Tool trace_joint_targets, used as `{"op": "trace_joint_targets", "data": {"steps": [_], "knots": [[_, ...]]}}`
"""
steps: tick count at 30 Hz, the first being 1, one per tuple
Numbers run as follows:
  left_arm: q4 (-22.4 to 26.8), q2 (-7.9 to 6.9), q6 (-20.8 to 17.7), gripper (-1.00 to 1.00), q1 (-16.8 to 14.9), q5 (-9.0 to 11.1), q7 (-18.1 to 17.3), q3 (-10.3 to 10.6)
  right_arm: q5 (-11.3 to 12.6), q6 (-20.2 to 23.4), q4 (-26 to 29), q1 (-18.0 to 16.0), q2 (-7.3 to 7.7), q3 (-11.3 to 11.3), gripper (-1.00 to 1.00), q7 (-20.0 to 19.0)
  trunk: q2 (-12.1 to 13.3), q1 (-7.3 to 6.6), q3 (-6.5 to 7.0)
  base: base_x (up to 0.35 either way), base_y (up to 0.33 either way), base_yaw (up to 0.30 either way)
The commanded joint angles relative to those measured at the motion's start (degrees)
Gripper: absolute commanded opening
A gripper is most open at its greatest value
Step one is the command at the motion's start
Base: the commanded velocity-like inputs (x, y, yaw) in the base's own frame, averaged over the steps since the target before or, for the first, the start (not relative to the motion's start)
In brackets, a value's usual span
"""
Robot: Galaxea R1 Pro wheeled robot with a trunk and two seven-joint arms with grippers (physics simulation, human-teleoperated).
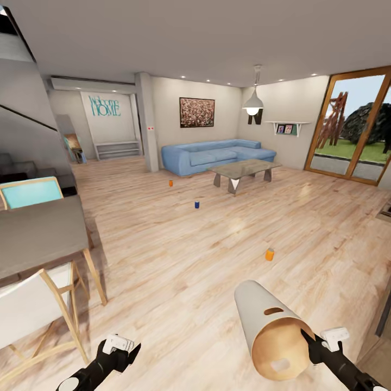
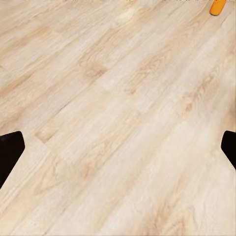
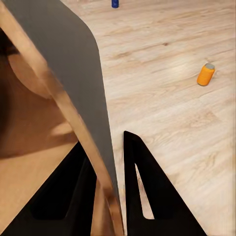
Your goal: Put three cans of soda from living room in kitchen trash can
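Three cans of soda stand apart on the living room's wood floor: an orange can (image 1: pixel 269 253) nearest me, a dark blue can (image 1: pixel 197 204) farther off, and another orange can (image 1: pixel 170 183) near the sofa. My right gripper (image 1: pixel 310 338) is shut on the rim of the light grey trash can (image 1: pixel 271 326), which is tipped with its brown inside toward me. In the right wrist view the fingers (image 3: pixel 147 196) pinch the bin wall (image 3: pixel 73 73), with the orange can (image 3: pixel 206 74) and blue can (image 3: pixel 115 3) beyond. My left gripper (image 1: pixel 122 347) hangs open over bare floor, an orange can (image 2: pixel 217 6) far ahead.
A grey table (image 1: pixel 38 233) with wooden chairs (image 1: pixel 32 309) stands at my left. A blue sofa (image 1: pixel 217 155) and a grey-topped low table (image 1: pixel 244 171) sit at the back, a pillar (image 1: pixel 146 122) to their left. A glass door (image 1: pixel 358 125) is at the right.
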State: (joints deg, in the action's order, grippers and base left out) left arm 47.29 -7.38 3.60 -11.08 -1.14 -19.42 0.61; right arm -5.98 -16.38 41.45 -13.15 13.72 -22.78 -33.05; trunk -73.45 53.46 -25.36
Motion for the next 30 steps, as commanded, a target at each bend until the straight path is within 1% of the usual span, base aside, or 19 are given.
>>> {"op": "trace_joint_targets", "data": {"steps": [1, 9, 22, 30], "knots": [[0.0, 0.00, 0.0, 1.00, 0.0, 0.0, 0.0, 0.0, 0.6, 0.0, 0.1, 0.0, -0.01, -0.1, -1.00, -0.3, 0.0, 0.00, 0.01, 0.249, -0.214, 0.000], [0.0, 0.00, 0.0, 1.00, 0.0, 0.0, 0.0, 0.0, 0.6, 0.1, 0.0, 0.0, -0.01, -0.1, -1.00, -0.2, 0.0, 0.00, -0.04, 0.251, -0.214, -0.015], [0.0, 0.00, 0.0, 1.00, 0.0, 0.0, 0.0, 0.0, 0.6, 0.1, -0.1, 0.0, -0.01, -0.1, -1.00, -0.3, 0.0, 0.00, -0.72, 0.265, -0.204, -0.133], [0.0, 0.00, 0.0, 1.00, 0.0, 0.0, 0.0, 0.0, 0.6, 0.1, -0.1, 0.0, -0.25, -0.1, -1.00, -0.2, 0.0, 0.00, -0.77, 0.308, -0.053, -0.014]]}}
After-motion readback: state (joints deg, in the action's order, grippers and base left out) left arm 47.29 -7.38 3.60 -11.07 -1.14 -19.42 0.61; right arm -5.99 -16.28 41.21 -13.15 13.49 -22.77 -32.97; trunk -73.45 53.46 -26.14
